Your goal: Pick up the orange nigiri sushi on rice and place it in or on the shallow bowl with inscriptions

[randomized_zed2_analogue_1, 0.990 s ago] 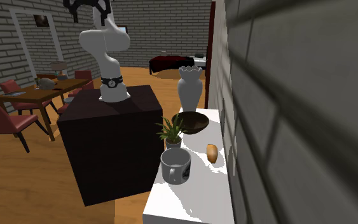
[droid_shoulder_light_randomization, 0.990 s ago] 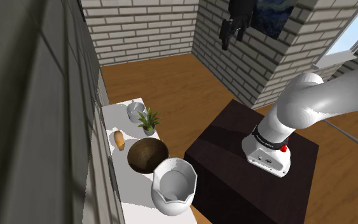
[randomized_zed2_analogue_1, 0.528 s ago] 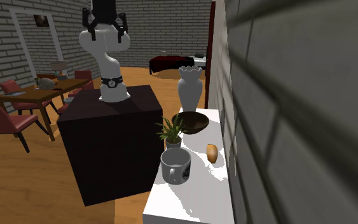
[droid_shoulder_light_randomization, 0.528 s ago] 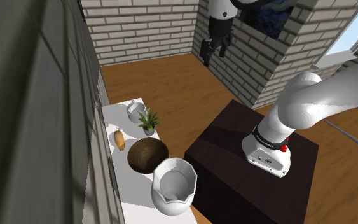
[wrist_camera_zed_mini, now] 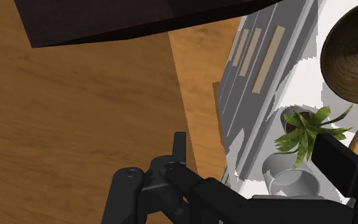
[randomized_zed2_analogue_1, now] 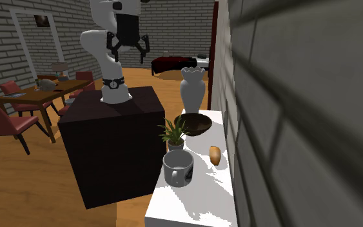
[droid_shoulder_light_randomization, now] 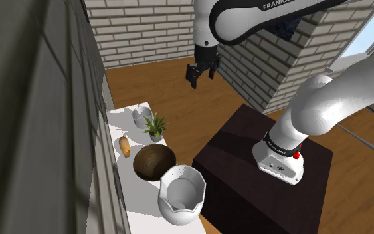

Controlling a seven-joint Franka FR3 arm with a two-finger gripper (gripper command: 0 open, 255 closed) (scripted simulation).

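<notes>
The shoulder view looks steeply down from beside the stand [droid_shoulder_light_randomization: 238,156] onto the wall-side bench [droid_shoulder_light_randomization: 139,201]. The second exterior view sits low at the bench's mug [randomized_zed2_analogue_1: 178,169] end, facing along it. The wrist view looks down from above. All share the bowl [droid_shoulder_light_randomization: 153,161].

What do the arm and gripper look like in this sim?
The arm has glossy white rounded links and dark joints. One black section carries white FRANKA lettering. A black collar with white marks sits above the base, with a small red spot beside it. The gripper is all black, with two fingers on a blocky body.
</notes>
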